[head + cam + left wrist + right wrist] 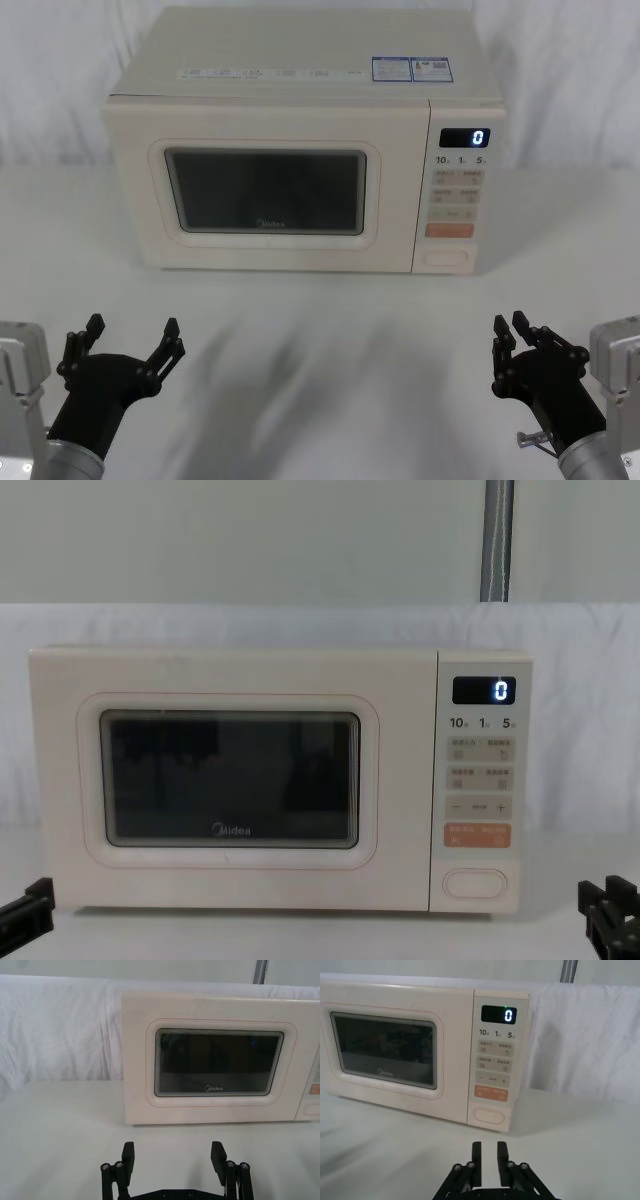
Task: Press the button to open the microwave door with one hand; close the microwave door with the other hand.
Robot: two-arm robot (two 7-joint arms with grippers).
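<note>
Head view: left tool [132,333] low at near left over the table [330,350], fingers spread wide, holding nothing. Right tool [508,332] low at near right, fingers pressed nearly together with a slim gap, also holding nothing. Both well short of the microwave, touching nothing.

Left wrist view: left tool [173,1154] spread, facing the microwave door [150,1080]. Right wrist view: right tool [489,1152] fingers close together, roughly lined up with the button [488,1115].

Farther back, microwave sits square on the white table. Microwave door [270,190] is flush with the body, dark window with "Midea" logo at its lower edge. Control panel on the right: display [465,138] reads 0, small keys below, orange key [449,230], then the button [448,257] at the panel bottom. White cloth behind.
</note>
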